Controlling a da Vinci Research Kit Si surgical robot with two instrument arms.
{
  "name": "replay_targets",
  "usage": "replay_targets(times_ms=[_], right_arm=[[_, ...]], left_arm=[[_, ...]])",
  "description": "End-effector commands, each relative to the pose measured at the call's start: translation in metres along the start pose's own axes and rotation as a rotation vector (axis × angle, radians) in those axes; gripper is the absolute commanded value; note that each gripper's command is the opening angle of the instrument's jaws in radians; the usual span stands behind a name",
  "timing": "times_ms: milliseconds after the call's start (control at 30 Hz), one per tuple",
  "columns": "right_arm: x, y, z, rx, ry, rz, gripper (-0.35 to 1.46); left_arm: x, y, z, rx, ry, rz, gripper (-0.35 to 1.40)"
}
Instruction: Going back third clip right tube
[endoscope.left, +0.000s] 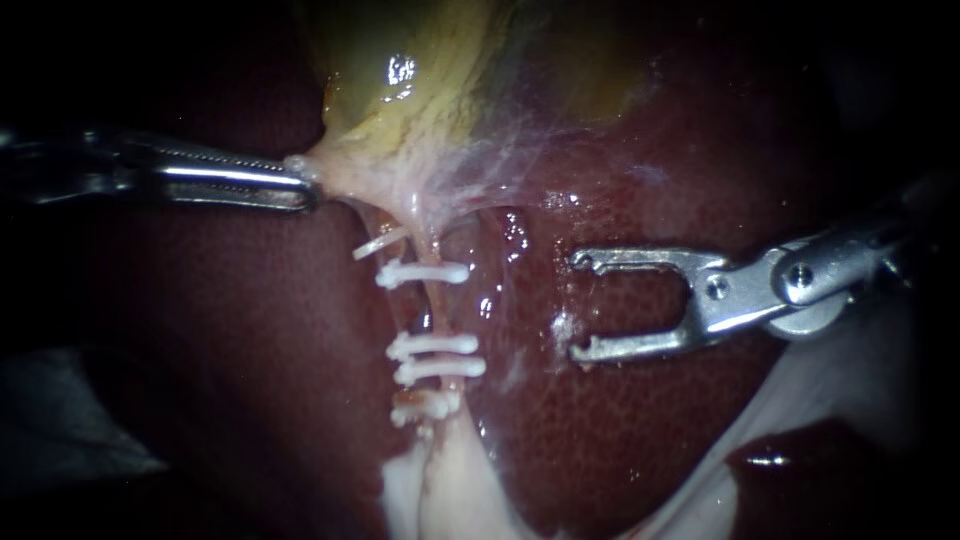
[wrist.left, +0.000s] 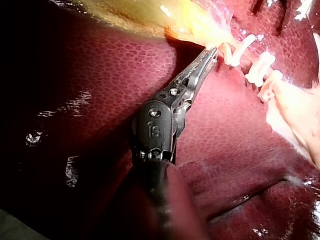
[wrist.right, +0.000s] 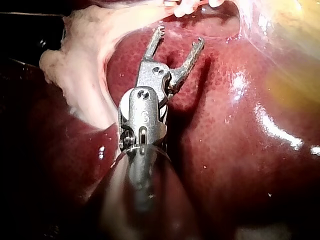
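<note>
Liver (endoscope.left: 640, 430): dark red, wet, fills most of the endoscope view.
Gallbladder (endoscope.left: 420, 80): yellow-green, at the top; its lower end narrows into pale webbed tissue.
Left instrument (endoscope.left: 305, 185): comes in level from the left. Jaws clamped together on the gallbladder's pale lower end, which tents to a point at their tips. Left wrist view agrees: left instrument (wrist.left: 210, 52) with jaws closed, tips in the yellow tissue, clips (wrist.left: 260, 70) just beside them.
Right instrument (endoscope.left: 578, 305): comes in from the right, over the liver. Jaws wide apart, nothing between them, tips facing the tube. They sit near the clips but not touching. Right wrist view: right instrument (wrist.right: 179, 36) also gapes, empty, above the liver (wrist.right: 240, 150).
Tube (endoscope.left: 432, 305): thin, pink, runs down from the gallbladder's end to pale tissue (endoscope.left: 440, 490) at the bottom. Cannot tell which tube it is.
Clips (endoscope.left: 436, 345): 4, white, across the tube; 1 high, 2 close together lower, 1 lowest. Slanted white piece (endoscope.left: 378, 245) just above the top clip; cannot tell what it is.
</note>
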Motion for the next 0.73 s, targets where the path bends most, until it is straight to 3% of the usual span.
replay_targets(times_ms=[33,433,733], right_arm=[[0.0,-0.0001,-0.0002,0.004,0.002,0.001,0.5],[-0.0001,-0.0001,-0.0017,0.021,0.008,0.002,0.5],[0.0,-0.0002,-0.0016,0.039,0.015,0.002,0.5]], left_arm=[[-0.0002,-0.0003,0.0003,0.005,-0.007,0.001,-0.35],[-0.0025,-0.0019,0.005,-0.001,-0.037,0.013,-0.35],[-0.0026,-0.0019,0.0051,-0.003,-0.037,0.008,-0.35]])
